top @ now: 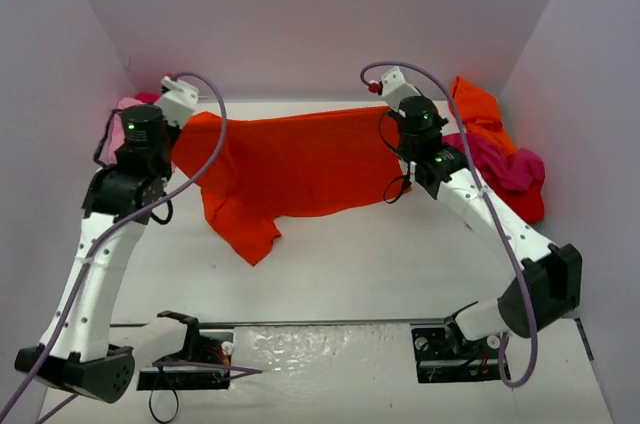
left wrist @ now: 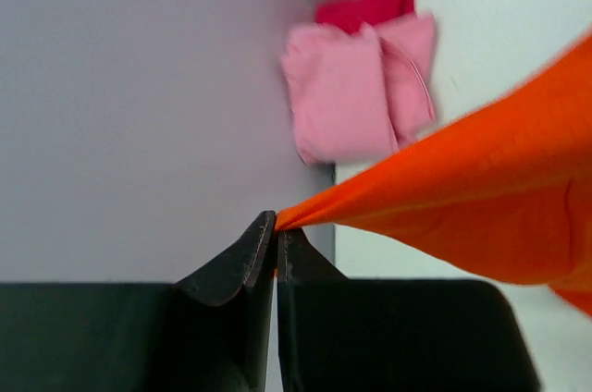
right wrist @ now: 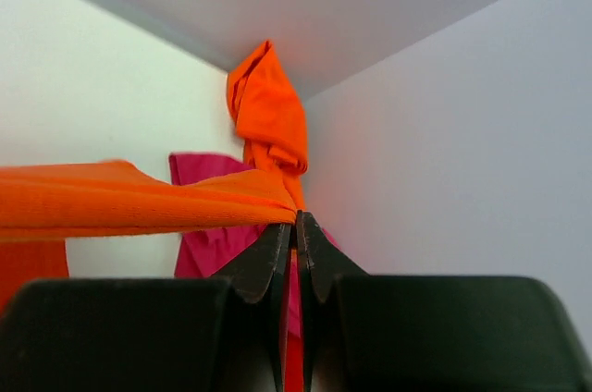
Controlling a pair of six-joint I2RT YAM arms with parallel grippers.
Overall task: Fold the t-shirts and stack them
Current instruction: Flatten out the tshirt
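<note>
White surface boxed in by plain white walls, seen from overhead. Orange t-shirt is stretched wide across the middle of the frame. Its top edge is pulled taut between both arms and the rest sags to the surface, with one flap reaching lowest at the cloth's lower left.

Left end effector: fingers pressed together, pinching a corner of the orange t-shirt. In the left wrist view the cloth fans out from the tips toward the right edge of the frame.

Right end effector: also pressed together, pinching the opposite corner. In the right wrist view the cloth runs from the tips out to the left edge.

Overhead, the left end effector sits at upper left and the right one at upper centre-right, well apart.

Unfolded heap at upper right of the overhead view, against the right wall:
- second orange t-shirt at the top
- magenta t-shirt below it
- red t-shirt lowest in the frame, all touching

The right wrist view shows the second orange t-shirt bunched in the corner with the magenta one below it.

Upper left corner overhead: light pink t-shirt, folded, against the left wall, just above the left arm. The left wrist view shows it more clearly, with a dark pink-red cloth above it at the frame's top, touching. Cannot tell whether that one is folded.
</note>
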